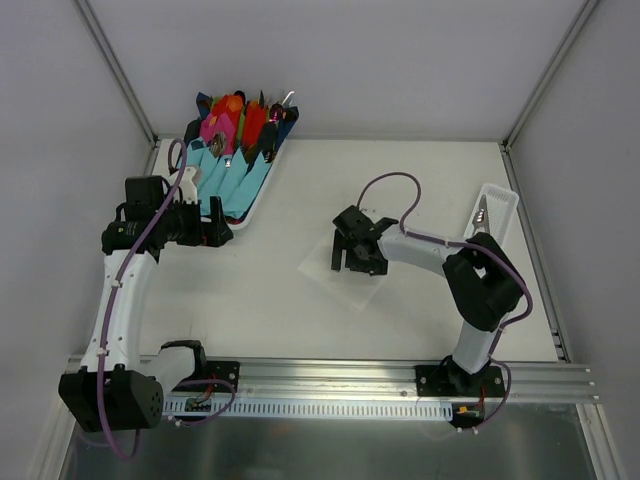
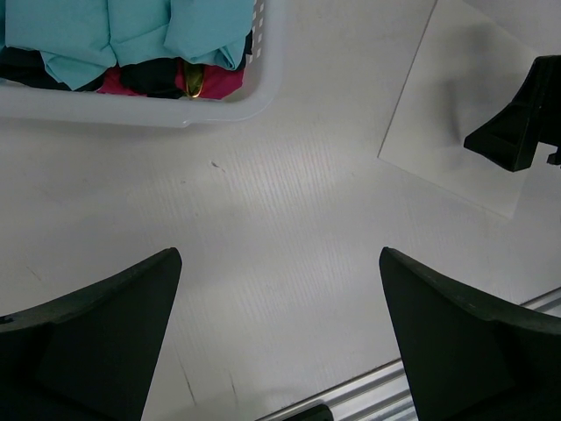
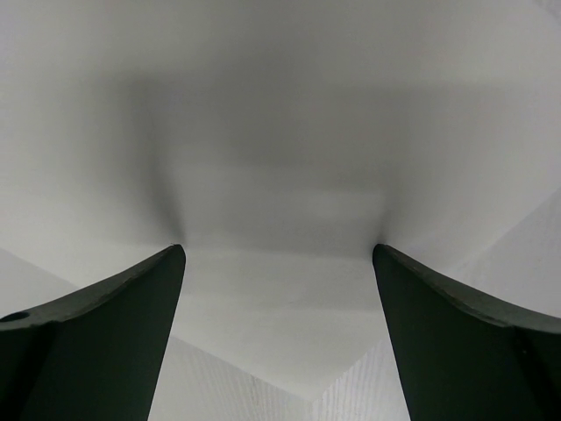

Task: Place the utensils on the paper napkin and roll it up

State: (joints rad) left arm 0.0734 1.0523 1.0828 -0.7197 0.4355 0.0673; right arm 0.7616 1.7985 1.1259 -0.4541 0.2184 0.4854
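The paper napkin [image 1: 345, 287] lies flat at mid-surface [image 1: 280, 300], turned diamond-wise with one corner toward the near edge. The right pincer [image 1: 350, 262] hangs over it, released and empty. The left pincer [image 1: 218, 236], released, hovers beside the bundle tray [image 2: 131, 103]. At far right the utensils [image 1: 482, 212] lie in the ribbed tray [image 1: 505, 198], long axis near-to-far.

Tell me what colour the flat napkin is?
The paper napkin is plain white, clearest in the left wrist view.
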